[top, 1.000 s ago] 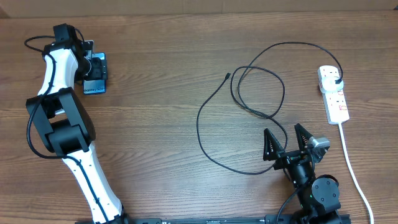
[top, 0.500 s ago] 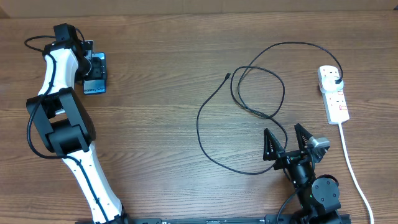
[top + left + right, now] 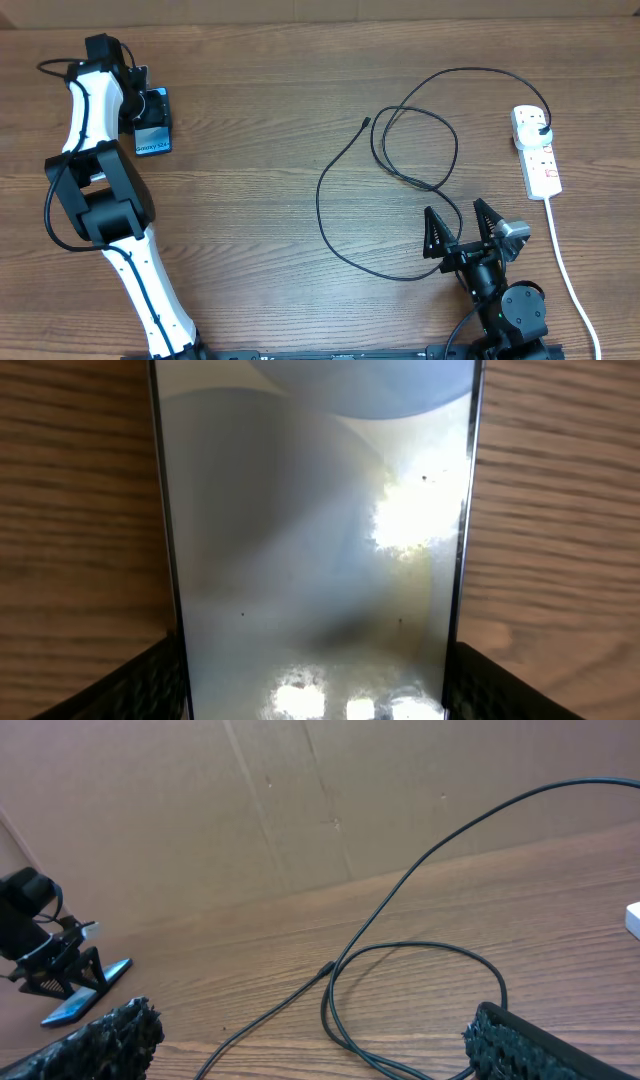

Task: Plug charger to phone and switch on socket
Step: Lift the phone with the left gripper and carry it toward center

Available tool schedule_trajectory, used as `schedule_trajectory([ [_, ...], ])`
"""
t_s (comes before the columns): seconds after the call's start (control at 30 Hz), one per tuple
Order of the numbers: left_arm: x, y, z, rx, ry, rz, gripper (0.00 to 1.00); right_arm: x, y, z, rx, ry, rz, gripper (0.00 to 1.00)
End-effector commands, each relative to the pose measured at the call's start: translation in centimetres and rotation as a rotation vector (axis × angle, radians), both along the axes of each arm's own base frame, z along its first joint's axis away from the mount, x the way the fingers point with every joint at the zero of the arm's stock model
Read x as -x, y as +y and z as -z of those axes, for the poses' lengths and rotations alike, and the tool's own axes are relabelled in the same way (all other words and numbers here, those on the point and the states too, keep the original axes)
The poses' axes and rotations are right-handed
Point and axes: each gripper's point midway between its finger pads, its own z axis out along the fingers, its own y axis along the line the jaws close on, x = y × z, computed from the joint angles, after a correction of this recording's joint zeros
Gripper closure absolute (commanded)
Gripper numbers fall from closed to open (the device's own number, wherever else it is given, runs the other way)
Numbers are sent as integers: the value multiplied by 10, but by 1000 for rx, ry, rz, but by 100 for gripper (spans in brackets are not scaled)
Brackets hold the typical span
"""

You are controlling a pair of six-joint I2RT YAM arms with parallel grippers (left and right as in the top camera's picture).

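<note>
Pinching the phone [image 3: 315,540], the left gripper [image 3: 150,106] is likely fetching it, needing next a rightward carry toward the charger [image 3: 319,195]; the right gripper [image 3: 463,228] is idling spread.

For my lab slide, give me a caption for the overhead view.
Left gripper clasps the phone at far left; the charger, plugged into the socket at right, loops mid-table; right gripper sits open.

Surface: brown wood-grain table [image 3: 250,200].
Far left: phone [image 3: 153,135], light blue screen.
Centre right: charger [image 3: 318,200], thin black cable in loose loops, plugged into the socket.
Right edge: white socket [image 3: 540,160], its white lead [image 3: 560,260] trailing toward the near edge.
</note>
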Motion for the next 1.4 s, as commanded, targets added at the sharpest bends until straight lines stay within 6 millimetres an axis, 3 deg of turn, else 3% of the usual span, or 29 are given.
schedule_trajectory([
  [0.0,-25,-26,-37,64,-88,14,41,0,-1,1,2,-6,7,0],
  [0.17,-28,-75,-69,147,-92,53,45,0,-1,1,2,-6,7,0],
  [0.3,-25,-142,-81,239,-69,114,48,0,-1,1,2,-6,7,0],
  [0.47,-11,-227,-81,265,-13,197,50,0,-1,1,2,-6,7,0],
  [0.57,-1,-269,-80,278,16,206,54,0,-1,1,2,-6,7,0],
  [0.63,8,-293,-80,290,44,180,63,0,-1,1,2,-6,7,0],
  [0.73,21,-321,-79,301,76,156,92,0,-1,1,2,-6,7,0],
  [0.77,24,-328,-79,305,86,153,96,0,-1,1,2,-6,7,0],
  [1.0,49,-356,-86,426,176,177,96,0,-1,1,2,-6,7,0],
  [1.37,96,-331,-87,394,436,-72,96,0,-1,1,2,-6,7,0],
])
